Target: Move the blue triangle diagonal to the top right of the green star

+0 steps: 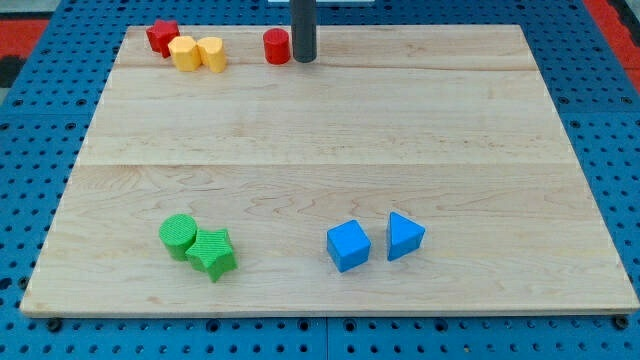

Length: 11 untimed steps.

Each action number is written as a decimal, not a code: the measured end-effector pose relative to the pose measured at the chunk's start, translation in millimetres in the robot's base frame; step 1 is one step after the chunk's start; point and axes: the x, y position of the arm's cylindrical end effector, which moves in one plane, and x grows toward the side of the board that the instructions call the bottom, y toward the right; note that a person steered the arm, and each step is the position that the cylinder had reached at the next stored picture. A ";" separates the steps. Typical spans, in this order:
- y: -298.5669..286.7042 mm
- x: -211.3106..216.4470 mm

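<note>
The blue triangle [405, 236] lies near the view's bottom, right of centre, just right of a blue cube [348, 246]. The green star [213, 252] lies at the bottom left, touching a green cylinder [179, 235] on its upper left. The triangle is far to the right of the star and slightly higher. My tip [303, 58] is at the view's top centre, right beside a red cylinder [276, 46], far from the blue triangle.
A red star-like block [162, 37] and two yellow blocks [184, 53] [211, 53] cluster at the top left. The wooden board [330, 130] lies on a blue pegboard surface [30, 130].
</note>
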 end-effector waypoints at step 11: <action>176.8 266.4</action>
